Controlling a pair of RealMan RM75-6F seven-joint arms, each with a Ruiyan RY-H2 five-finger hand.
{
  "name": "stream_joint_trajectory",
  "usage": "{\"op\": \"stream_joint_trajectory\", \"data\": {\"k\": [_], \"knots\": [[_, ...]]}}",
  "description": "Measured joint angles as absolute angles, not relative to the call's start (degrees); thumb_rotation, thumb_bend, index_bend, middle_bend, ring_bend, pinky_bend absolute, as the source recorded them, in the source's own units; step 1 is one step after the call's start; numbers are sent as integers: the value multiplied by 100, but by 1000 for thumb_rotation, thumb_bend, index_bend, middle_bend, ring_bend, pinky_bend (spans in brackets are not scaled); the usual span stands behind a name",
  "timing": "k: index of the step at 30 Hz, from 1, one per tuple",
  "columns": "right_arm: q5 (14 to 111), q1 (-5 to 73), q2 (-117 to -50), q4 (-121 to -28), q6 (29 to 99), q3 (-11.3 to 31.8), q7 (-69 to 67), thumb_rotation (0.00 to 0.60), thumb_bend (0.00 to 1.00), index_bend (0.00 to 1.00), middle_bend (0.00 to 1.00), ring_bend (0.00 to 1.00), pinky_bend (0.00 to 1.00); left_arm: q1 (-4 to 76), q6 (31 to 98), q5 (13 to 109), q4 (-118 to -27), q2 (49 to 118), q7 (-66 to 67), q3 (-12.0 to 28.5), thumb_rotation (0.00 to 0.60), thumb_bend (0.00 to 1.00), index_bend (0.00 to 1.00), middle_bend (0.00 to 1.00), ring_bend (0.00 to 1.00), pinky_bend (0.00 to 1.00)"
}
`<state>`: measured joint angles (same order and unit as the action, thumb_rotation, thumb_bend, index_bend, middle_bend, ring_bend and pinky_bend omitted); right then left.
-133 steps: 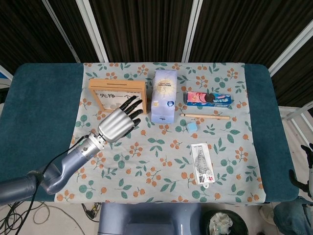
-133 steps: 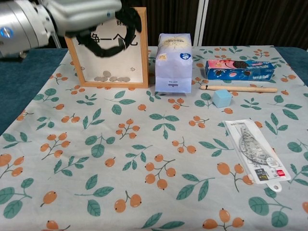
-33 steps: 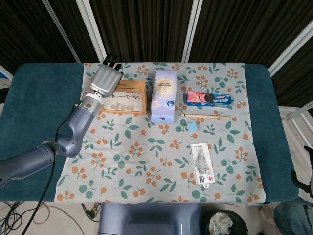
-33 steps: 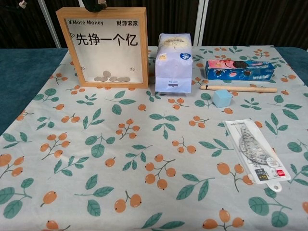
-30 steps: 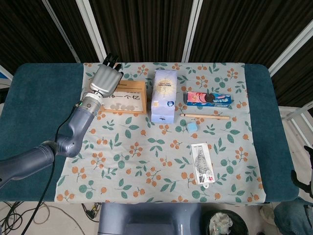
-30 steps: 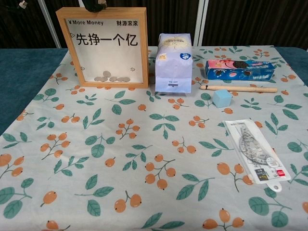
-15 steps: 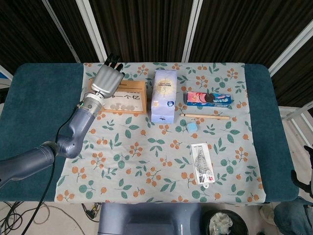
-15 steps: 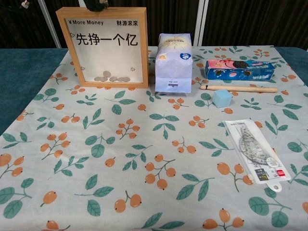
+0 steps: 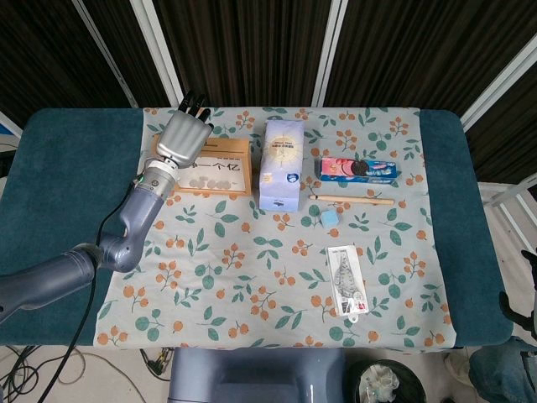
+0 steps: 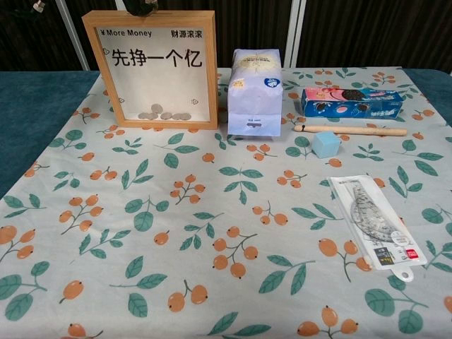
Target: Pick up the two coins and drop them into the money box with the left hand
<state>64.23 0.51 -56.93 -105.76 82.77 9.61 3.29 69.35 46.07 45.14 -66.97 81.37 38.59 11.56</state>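
Left hand (image 9: pixel 182 138) positioned above top edge of money box (image 10: pixel 162 67); dark fingertips (image 9: pixel 194 104) extended beyond box's rear edge. Finger state cannot be told: no coin seen between them. Coins (image 10: pixel 164 114) seen piled on box floor, below fingers, behind glass. No loose coin seen on tablecloth (image 10: pixel 212 233). Deposit judged done or nearly so. Right hand partly visible, off the table.

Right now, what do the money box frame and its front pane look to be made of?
Money box frame: pale matt wood, judging by grain and tan colour. Front pane: probably clear acrylic or glass, since the coins inside show through beneath printed lettering.
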Motion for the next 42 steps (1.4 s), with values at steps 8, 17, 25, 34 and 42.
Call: {"op": "stream_joint_trajectory", "data": {"k": [8,17,25,34,42], "knots": [[6413,53,-5687,-10580,8274,965,329,600,439,146,69,10,0,6944,4596,4443,-6639,8193,3957,1132,600,424,624,208,0,0],[6415,53,-5690,-10580,8275,963,329,600,439,146,69,10,0,6959,4643,4332,-6629,8227,4044,1163,600,424,621,199,0,0],[6407,55,-5691,-10580,8267,961,331,600,439,146,69,10,0,6966,4670,4312,-6656,8220,4091,1171,600,424,619,197,0,0],[6401,55,-5684,-10583,8267,966,323,600,440,146,69,11,0,6977,4660,4284,-6635,8253,4134,1165,600,406,602,193,0,0],[6394,54,-5684,-10586,8272,967,326,600,440,146,69,10,0,6976,4684,4248,-6632,8266,4173,1169,600,406,584,189,0,0]]}}
